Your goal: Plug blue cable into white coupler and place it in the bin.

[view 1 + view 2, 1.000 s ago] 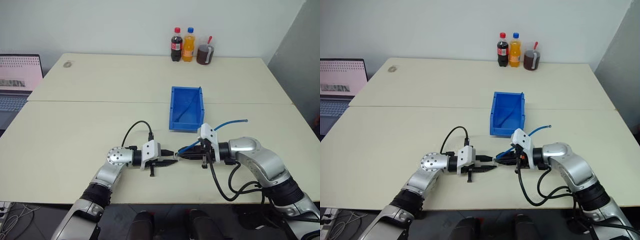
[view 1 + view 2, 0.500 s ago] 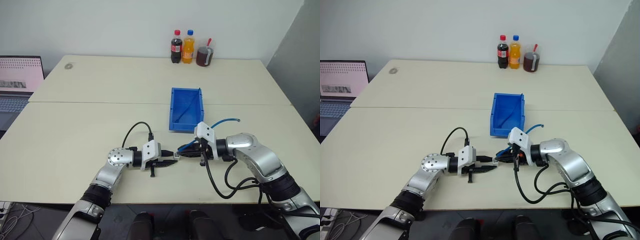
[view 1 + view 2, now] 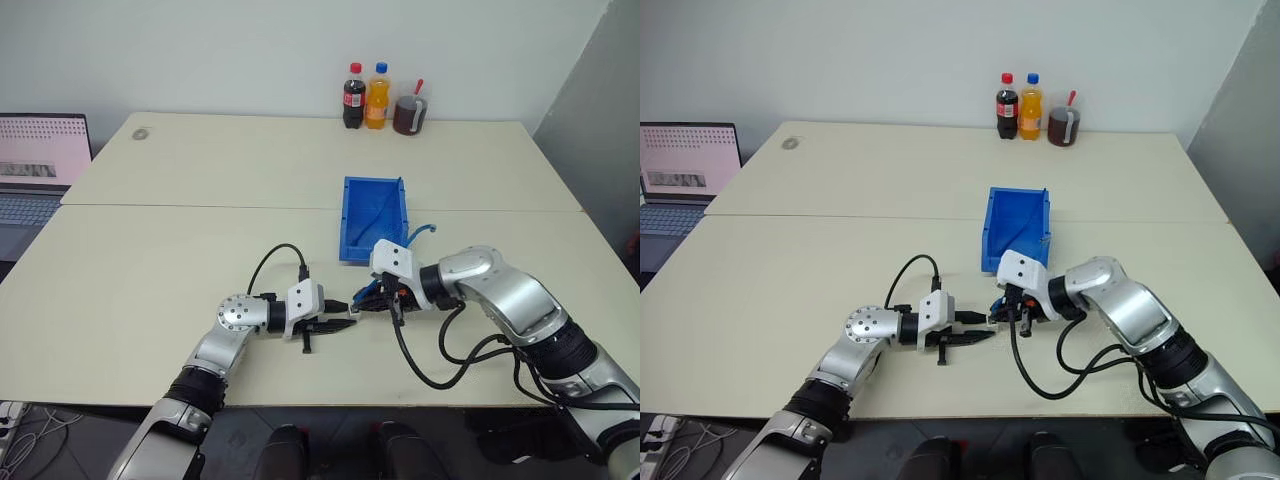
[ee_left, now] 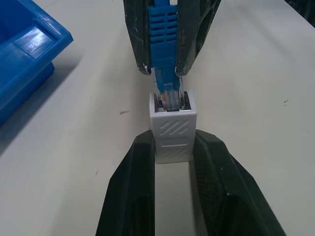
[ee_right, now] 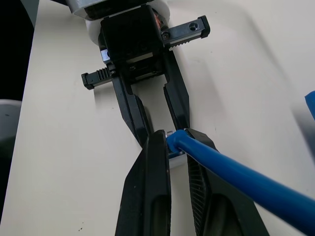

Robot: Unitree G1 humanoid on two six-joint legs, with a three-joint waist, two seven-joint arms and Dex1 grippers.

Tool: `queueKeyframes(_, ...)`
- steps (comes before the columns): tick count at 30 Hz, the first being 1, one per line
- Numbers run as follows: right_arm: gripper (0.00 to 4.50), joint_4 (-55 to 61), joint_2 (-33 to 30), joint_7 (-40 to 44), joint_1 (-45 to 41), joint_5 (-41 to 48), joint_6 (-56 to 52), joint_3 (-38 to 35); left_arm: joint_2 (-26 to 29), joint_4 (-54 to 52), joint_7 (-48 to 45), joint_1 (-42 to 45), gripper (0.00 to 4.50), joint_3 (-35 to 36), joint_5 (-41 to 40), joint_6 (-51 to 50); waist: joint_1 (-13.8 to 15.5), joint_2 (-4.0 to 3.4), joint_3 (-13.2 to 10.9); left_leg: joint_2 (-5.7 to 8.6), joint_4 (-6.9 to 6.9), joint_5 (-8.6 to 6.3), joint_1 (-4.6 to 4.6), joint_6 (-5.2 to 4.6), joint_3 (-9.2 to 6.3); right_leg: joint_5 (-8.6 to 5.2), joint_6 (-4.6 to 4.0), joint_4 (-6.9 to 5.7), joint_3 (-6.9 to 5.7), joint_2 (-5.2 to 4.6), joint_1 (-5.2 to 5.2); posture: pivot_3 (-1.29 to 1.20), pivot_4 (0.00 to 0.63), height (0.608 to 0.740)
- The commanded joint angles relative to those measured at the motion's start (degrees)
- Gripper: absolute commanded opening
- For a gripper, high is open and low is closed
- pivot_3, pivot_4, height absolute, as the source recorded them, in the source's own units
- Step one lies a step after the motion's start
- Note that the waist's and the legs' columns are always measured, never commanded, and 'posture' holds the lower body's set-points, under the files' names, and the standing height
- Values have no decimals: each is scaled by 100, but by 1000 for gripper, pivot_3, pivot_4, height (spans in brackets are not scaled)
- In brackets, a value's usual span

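Right tool has tilted, pinching the cable; plug entering the coupler in left tool's grip; press it home.

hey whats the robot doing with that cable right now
The left tool grips the white coupler just above the table. The right tool holds the blue cable by its plug, whose tip sits in the coupler's socket. The blue bin waits just behind them.
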State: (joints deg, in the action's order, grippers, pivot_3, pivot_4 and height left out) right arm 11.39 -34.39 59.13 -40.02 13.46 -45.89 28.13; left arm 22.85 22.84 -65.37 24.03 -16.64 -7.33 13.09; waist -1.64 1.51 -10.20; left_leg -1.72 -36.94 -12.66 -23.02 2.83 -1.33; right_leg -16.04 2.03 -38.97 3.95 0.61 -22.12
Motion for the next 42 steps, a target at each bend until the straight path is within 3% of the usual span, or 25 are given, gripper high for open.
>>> queueKeyframes(1, 194, 93, -44, 45, -111, -78, -367, 152, -68, 15, 100, -17, 784, -98, 200, -15, 7, 0, 0, 0, 0, 0, 0, 0, 0, 0, 0, 1, 0, 0, 0, 0, 150, 740)
queueKeyframes(9, 194, -644, 426, -400, 82, -390, -105, 195, -120, -11, 177, -17, 784, -42, 248, -4, -12, 6, 21, -1, 1, 0, 5, 0, 0, 0, 0, 0, -1, -1, 3, 0, 150, 740)
queueKeyframes(16, 194, -1289, 430, -472, 608, -855, 580, 432, -39, -71, 194, -87, 784, -46, 352, -38, -39, 0, 137, -7, 7, 0, 36, -1, -1, -20, -34, -1, 1, 6, 24, 0, 150, 740)
queueKeyframes(22, 194, -1513, 283, -301, 604, -1148, 980, 616, -41, -54, 179, -43, 784, -20, 378, -91, -42, 5, 167, -12, 33, -1, 115, 1, -6, -40, -63, 8, 13, 0, 54, 0, 150, 740)
queueKeyframes(31, 194, -1642, 380, -330, 629, -1153, 1054, 575, -84, -142, 167, -59, 784, -32, 377, -83, -40, 14, 185, -18, 53, -1, 124, 1, -10, -42, -66, 18, 15, -20, 53, 0, 150, 740)
queueKeyframes(33, 194, -1442, 435, -388, 692, -954, 1093, 303, -62, -240, 168, -89, 1482, 23, 312, -135, -40, 14, 185, -21, 57, -1, 124, 1, -11, -42, -66, 22, 15, -23, 53, 0, 150, 740)
queueKeyframes(38, 194, -202, 541, -561, 899, -210, 107, -625, 147, -1035, 130, -302, 2322, 219, 33, -587, -32, 20, 172, -39, 73, -1, 106, 1, 0, -42, -66, 30, 16, -22, 38, 0, 150, 740)
queueKeyframes(42, 194, 607, 764, -930, 797, 534, -1147, -1537, 430, -2092, 378, -629, 3173, 504, -177, -1166, -31, 14, 144, -31, 82, 0, 1, 2, -6, -22, -28, 13, 10, -12, -37, 0, 150, 740)
